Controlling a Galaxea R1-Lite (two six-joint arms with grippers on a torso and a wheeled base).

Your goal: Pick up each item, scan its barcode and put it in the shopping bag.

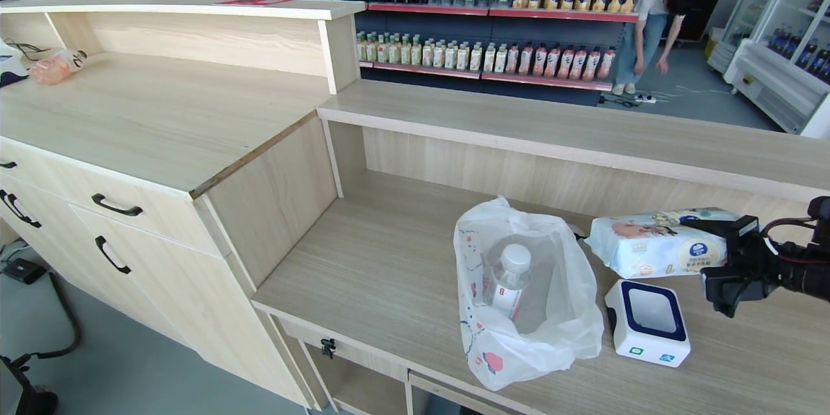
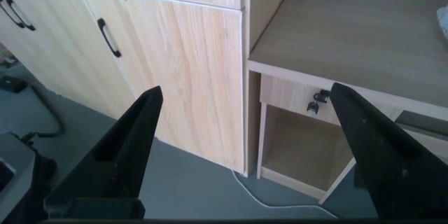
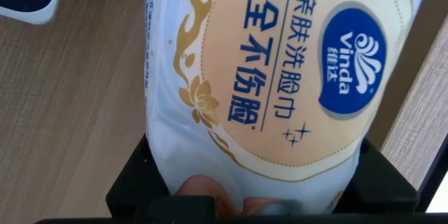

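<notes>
A white plastic shopping bag [image 1: 574, 311] stands open on the lower wooden counter [image 1: 389, 272] with a clear water bottle [image 1: 509, 279] inside it. Just right of the bag lies a white barcode scanner [image 1: 648, 321] with a dark blue window. Behind the scanner is a pack of face tissues [image 1: 652, 240], held up off the counter. My right gripper [image 1: 713, 256] is shut on the pack's right end; the right wrist view has the tissue pack [image 3: 280, 91] pressed between both fingers [image 3: 133, 182]. Off the counter's left end, my left gripper [image 2: 245, 94] hangs open above the floor.
A raised ledge [image 1: 583, 130] runs along the counter's back. A taller cabinet [image 1: 149, 123] with drawer handles stands to the left, with a pink bag [image 1: 55, 66] on top. Bottle shelves [image 1: 493, 10] line the far wall.
</notes>
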